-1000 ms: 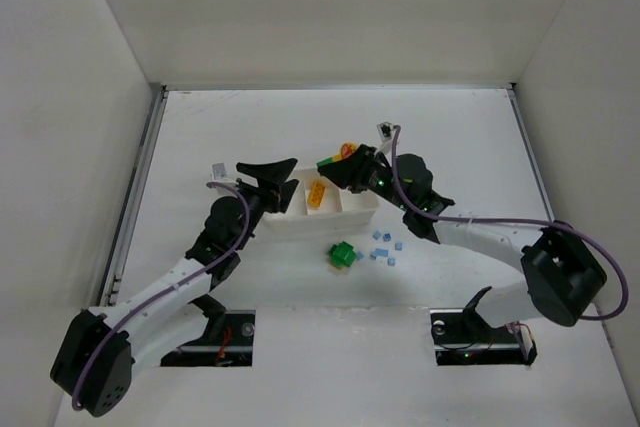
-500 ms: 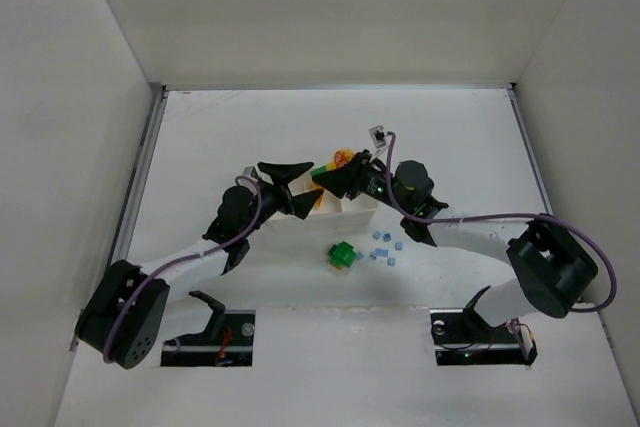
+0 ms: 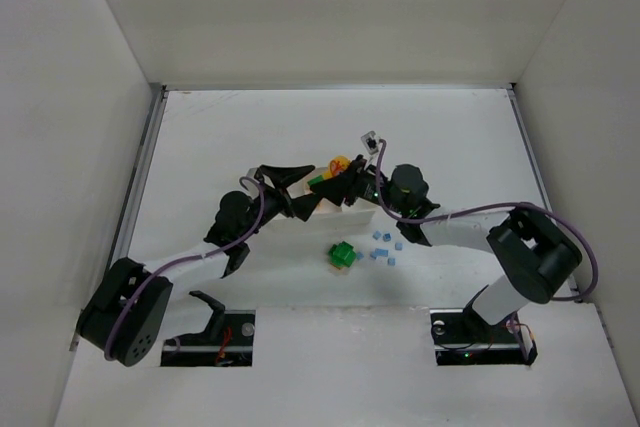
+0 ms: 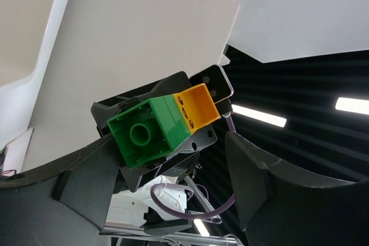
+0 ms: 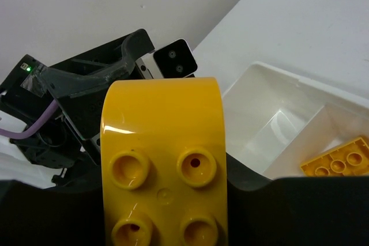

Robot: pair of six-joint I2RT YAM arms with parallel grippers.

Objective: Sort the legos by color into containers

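Change: within the last second the left gripper (image 4: 173,159) has swung from the left end of the tray (image 5: 300,83) to a spot above it. The right gripper (image 3: 332,185) has edged leftward over the tray to meet it, so the two now sit nose to nose.
Right fingers: clenched on a joined pair, a green brick (image 4: 147,133) plugged onto a yellow brick (image 5: 164,159), held up above the tray.
Left fingers: released, one on each side of the green brick and apart from it. They seem to be drawing in, though the left wrist view shows no contact yet.
Meaning for the task: two colours locked together cannot go into one compartment. The meeting reads as the set-up for pulling them apart, the left taking the green end while the right keeps the yellow.
Inside the tray: a flat yellow piece (image 5: 337,162) lies in one compartment, and the compartment beside it, on the left gripper's side, is bare. The arms cover most of the tray from above, so I cannot tell which of the three holds it.
Outside the tray: a loose green lego (image 3: 343,254) sits on the table (image 3: 250,127) just in front of the tray. The blue legos (image 3: 383,245) are scattered near it, toward the tray's right end.
Progress: early, by the look of it, with green and blue not yet in the tray.
Risk: a skewed pull could flick either brick away from the tray, so the left fingers need a square hold on the green faces first.
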